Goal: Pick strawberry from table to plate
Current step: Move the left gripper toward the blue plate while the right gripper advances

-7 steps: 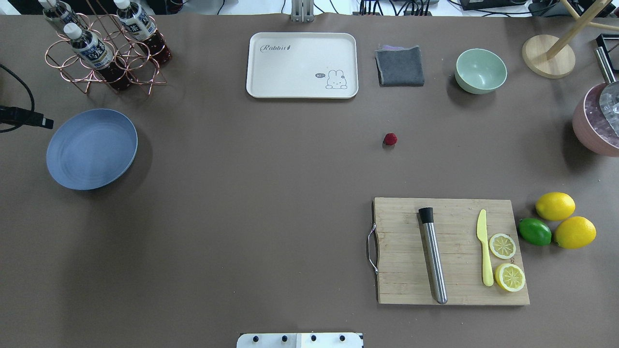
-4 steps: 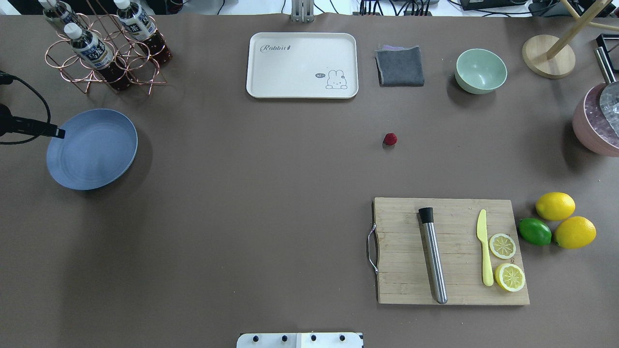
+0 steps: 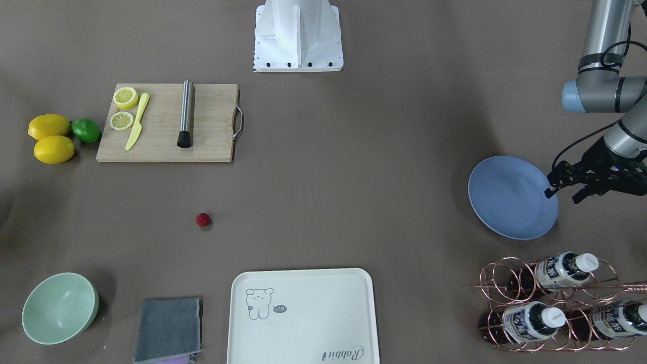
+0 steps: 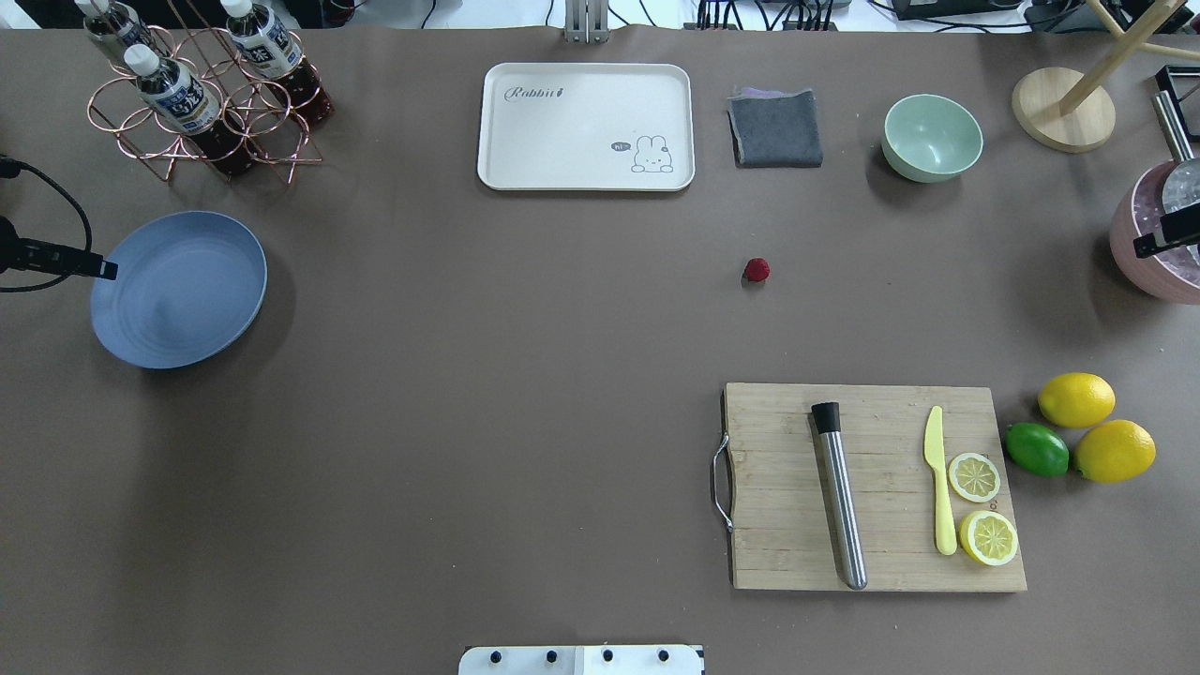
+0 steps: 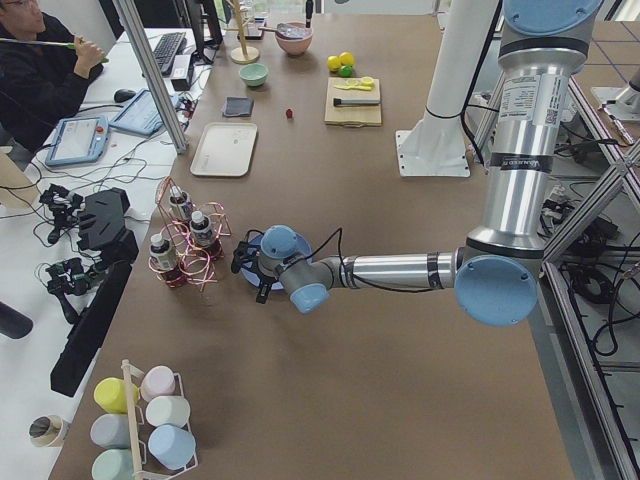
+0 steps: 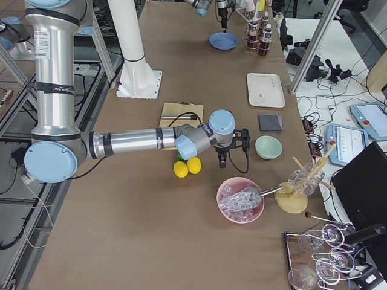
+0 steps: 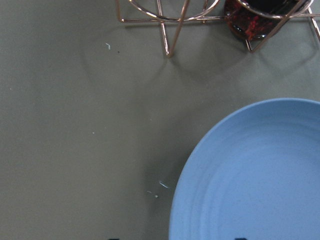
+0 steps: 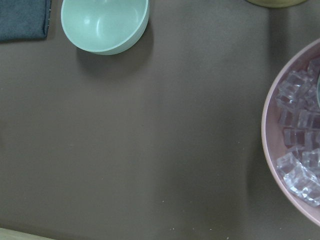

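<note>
strawberry [image 4: 757, 270]: lies alone on the bare desk [image 4: 487, 375], between the cream tray [image 4: 586, 127] and the cutting board [image 4: 872, 487], well apart from both; nothing touches it.
plate [image 4: 178, 289]: far over on the robot's left side of the desk, just beside the wire rack [image 4: 202, 141]; nothing on it yet.
left hand [image 3: 562, 196]: fingers apart, holding nothing, hanging over the plate's outer rim.
right hand [image 4: 1165, 242]: only one finger shows, at the edge of the overhead view above the pink bowl [image 4: 1130, 253]; fingers wide apart.
step in hand: cannot tell for sure what is being reached for; both hands are well apart from the berry.
doing it well: berry is tiny and rounded, likely to roll if nudged. when picking it, come straight down with fingers wide, straddle it evenly, close gently low to the desk, and lift clear before the long carry across to the plate.
pink bowl: ice cubes [image 8: 300, 150], heaped.
wire rack: three bottles [image 4: 178, 98] of dark drink, slanted in the rings.
</note>
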